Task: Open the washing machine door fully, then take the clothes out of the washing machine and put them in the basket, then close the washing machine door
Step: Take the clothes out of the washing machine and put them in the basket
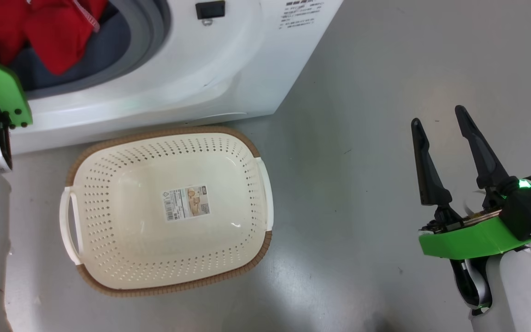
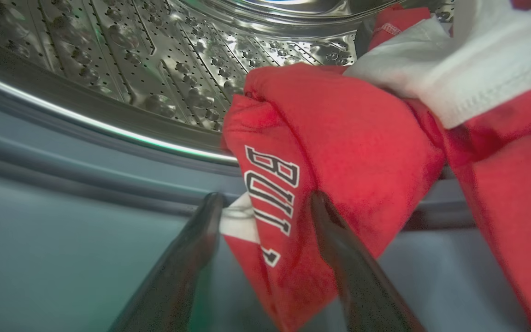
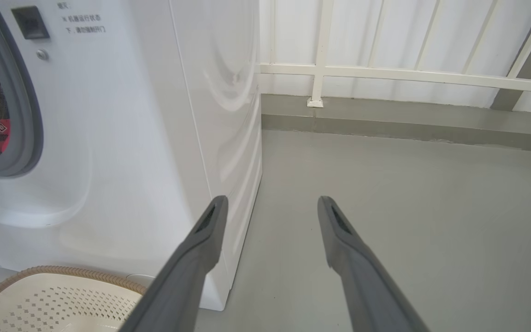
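Reaching into the open washing machine, your left gripper stands spread either side of a fold of the clothes, nothing pinched. Your right gripper hangs spread. The basket is empty; unloading and door-closing remain.

You see the clothes bright red with a white panel and white letters, outlined in what seems black. Your basket is cream, dotted with rows of small holes, its rim woven brown. The washing machine is white, its drum dimpled silver.
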